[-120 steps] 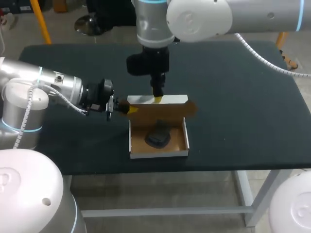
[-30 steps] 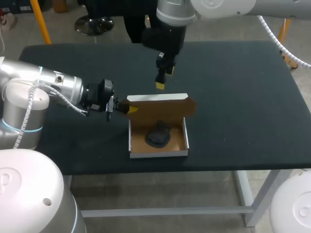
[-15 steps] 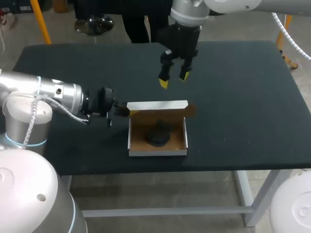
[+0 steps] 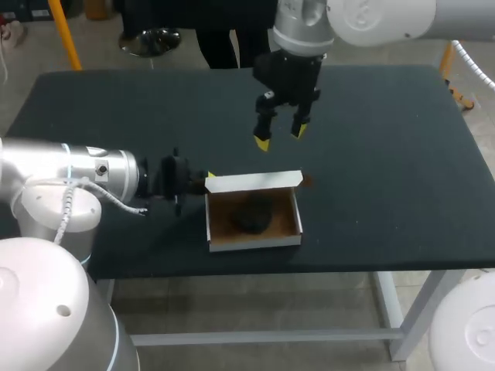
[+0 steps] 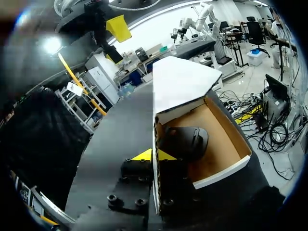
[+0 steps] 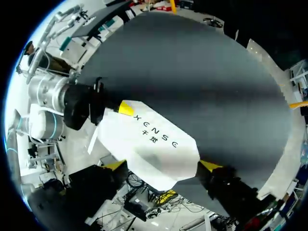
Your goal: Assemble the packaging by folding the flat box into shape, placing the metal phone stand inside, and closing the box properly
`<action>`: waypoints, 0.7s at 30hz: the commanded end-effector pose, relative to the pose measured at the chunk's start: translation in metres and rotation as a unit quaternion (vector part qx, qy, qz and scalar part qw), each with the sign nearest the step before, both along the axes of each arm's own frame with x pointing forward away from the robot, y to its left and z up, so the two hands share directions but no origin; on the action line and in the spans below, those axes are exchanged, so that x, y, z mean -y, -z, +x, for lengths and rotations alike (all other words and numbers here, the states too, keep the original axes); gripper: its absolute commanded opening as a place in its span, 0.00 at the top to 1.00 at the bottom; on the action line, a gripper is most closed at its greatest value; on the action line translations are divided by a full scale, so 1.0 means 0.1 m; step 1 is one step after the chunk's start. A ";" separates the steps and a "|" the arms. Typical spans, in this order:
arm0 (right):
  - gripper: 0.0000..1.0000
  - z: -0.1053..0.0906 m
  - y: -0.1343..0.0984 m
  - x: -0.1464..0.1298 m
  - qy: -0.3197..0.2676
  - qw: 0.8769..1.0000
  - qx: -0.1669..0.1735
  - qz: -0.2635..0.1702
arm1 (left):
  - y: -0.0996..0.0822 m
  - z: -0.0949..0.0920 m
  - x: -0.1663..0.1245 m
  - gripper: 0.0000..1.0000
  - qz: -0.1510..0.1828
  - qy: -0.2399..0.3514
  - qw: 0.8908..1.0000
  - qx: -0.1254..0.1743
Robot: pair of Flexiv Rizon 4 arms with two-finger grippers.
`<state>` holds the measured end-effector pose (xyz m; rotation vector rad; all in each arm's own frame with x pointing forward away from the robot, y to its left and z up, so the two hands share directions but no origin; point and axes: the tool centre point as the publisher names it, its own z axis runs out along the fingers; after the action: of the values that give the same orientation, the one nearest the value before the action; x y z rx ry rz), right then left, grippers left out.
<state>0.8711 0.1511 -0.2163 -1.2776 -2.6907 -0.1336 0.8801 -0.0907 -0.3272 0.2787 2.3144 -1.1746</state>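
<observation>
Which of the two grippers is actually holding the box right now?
The left gripper: it pinches the box's side wall from both sides. The right gripper hangs open, clear of the lid, touching nothing.

Head view is evenly lit from overhead; black table (image 4: 387,178) reads dark and matte, box (image 4: 254,220) interior dim. Left wrist view: lamp (image 5: 50,45) flares at far left, white lid (image 5: 180,79) very bright. Right wrist view: bright room behind, table edge bows
</observation>
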 end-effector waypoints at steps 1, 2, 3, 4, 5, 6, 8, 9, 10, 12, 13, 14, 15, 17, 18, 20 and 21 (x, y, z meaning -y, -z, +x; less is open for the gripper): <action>0.00 -0.01 0.00 0.01 0.000 1.000 0.001 0.001 | 0.02 -0.03 0.01 1.00 -0.004 -0.005 1.000 0.005; 0.00 -0.01 0.00 0.01 0.000 1.000 0.001 0.001 | 0.02 -0.03 0.01 1.00 -0.004 -0.005 1.000 0.005; 0.00 -0.01 0.00 0.01 0.000 1.000 0.001 0.001 | 0.02 -0.03 0.01 1.00 -0.004 -0.005 1.000 0.005; 0.00 -0.01 0.00 0.01 0.000 1.000 0.001 0.001 | 0.02 -0.03 0.01 1.00 -0.004 -0.005 1.000 0.005; 0.00 -0.01 0.00 0.01 0.000 1.000 0.001 0.001 | 0.02 -0.03 0.01 1.00 -0.004 -0.005 1.000 0.005; 0.00 -0.01 0.00 0.01 0.000 1.000 0.001 0.001 | 0.02 -0.03 0.01 1.00 -0.004 -0.005 1.000 0.005; 0.00 -0.01 0.00 0.01 0.000 1.000 0.001 0.001 | 0.02 -0.03 0.01 1.00 -0.004 -0.005 1.000 0.005; 0.00 -0.01 0.00 0.01 0.000 1.000 0.001 0.001 | 0.02 -0.03 0.01 1.00 -0.004 -0.005 1.000 0.005; 0.00 -0.01 0.00 0.00 0.006 1.000 -0.006 -0.002 | 0.02 -0.03 0.01 1.00 -0.004 -0.005 1.000 0.005; 0.00 -0.02 0.01 0.00 0.033 0.999 -0.017 -0.007 | 0.03 -0.06 0.01 1.00 -0.004 -0.003 1.000 0.021; 0.00 -0.03 0.01 0.02 0.051 0.998 -0.027 -0.007 | 0.03 -0.08 0.01 1.00 -0.004 -0.001 0.999 0.032; 0.00 -0.04 0.02 0.04 0.072 0.997 -0.040 -0.006 | 0.03 -0.10 0.00 1.00 -0.005 0.002 0.999 0.039; 0.00 -0.05 0.03 0.06 0.085 0.995 -0.051 -0.009 | 0.03 -0.12 0.00 1.00 -0.005 -0.001 0.999 0.045; 0.00 -0.08 0.05 0.13 0.123 0.990 -0.072 -0.002 | 0.04 -0.14 0.00 1.00 -0.002 -0.001 0.998 0.058; 0.00 -0.10 0.06 0.16 0.132 0.988 -0.083 -0.001 | 0.04 -0.15 0.00 1.00 0.000 -0.004 0.998 0.066; 0.00 -0.15 0.09 0.22 0.157 0.983 -0.092 0.002 | 0.06 -0.18 0.00 1.00 0.002 -0.003 0.997 0.074; 0.00 -0.18 0.11 0.25 0.164 0.982 -0.099 0.005 | 0.07 -0.19 0.01 1.00 0.004 -0.003 0.997 0.082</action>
<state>0.8520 0.1358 -0.2255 -1.6019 -2.3690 -0.0365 0.8697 -0.0910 -0.3296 0.3790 2.2237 -1.1088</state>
